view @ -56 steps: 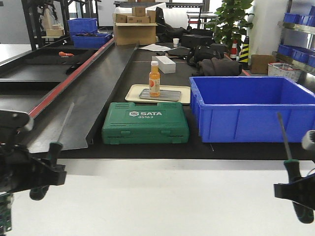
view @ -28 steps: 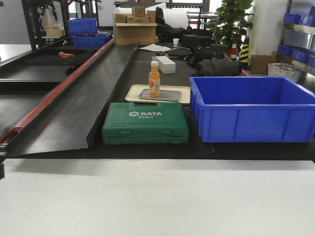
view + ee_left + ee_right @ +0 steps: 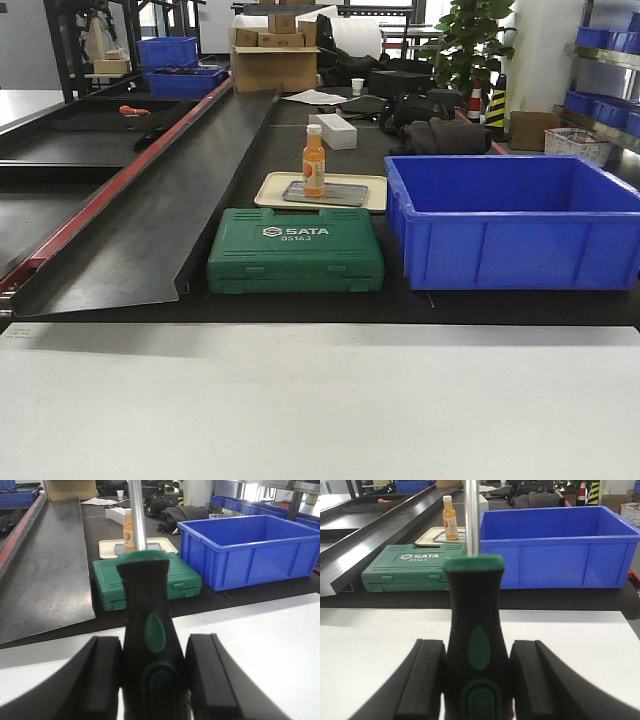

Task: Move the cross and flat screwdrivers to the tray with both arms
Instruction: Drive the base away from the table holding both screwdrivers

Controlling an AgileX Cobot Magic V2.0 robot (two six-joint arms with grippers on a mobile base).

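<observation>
Two screwdrivers stand upright, one clamped in each gripper. The left screwdriver (image 3: 145,595) sits with the lower part of its handle pinched between the flat black jaws of the left gripper (image 3: 152,650), which press against both sides of it. The right screwdriver (image 3: 474,600) is squeezed the same way by the right gripper (image 3: 477,655). Both tools hang over the white tabletop (image 3: 320,400), short of its far edge. The two handles look alike: waisted, matt black, with a green cap and green oval inlays. From each cap a thin, shiny metal shaft rises straight out of the top of the view, so the tips cannot be seen. Beyond the tabletop's far edge, on a black surface, lies a ribbed green tool case (image 3: 296,250), with a smooth, deep blue bin (image 3: 520,240) just beside it on the right. Behind the case a cream tray (image 3: 270,190) carries a small grey tray (image 3: 345,193) and an orange bottle (image 3: 314,160).
</observation>
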